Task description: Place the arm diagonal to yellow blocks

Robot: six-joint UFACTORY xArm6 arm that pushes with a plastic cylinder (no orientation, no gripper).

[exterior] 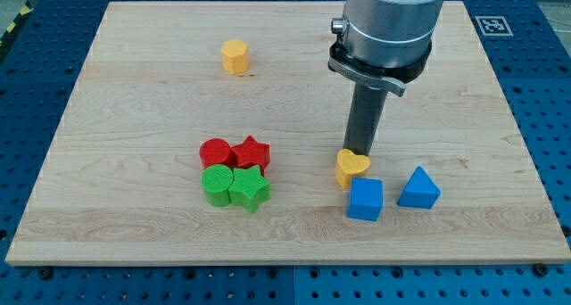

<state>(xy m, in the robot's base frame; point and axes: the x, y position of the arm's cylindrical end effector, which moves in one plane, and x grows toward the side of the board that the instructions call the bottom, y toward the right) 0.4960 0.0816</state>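
A yellow hexagon block (235, 56) stands near the view's top left of the wooden board. A yellow heart block (351, 168) lies right of centre. My tip (359, 152) sits at the heart's upper edge, touching or almost touching it from the view's top. The rod hangs from the grey arm body (388, 24) at the view's top. The hexagon is far to the left of my tip and above it.
A blue cube (365, 199) sits just below the heart and a blue triangle (418, 188) to its right. A red cylinder (216, 152), red star (252, 152), green cylinder (217, 185) and green star (249, 188) cluster left of centre.
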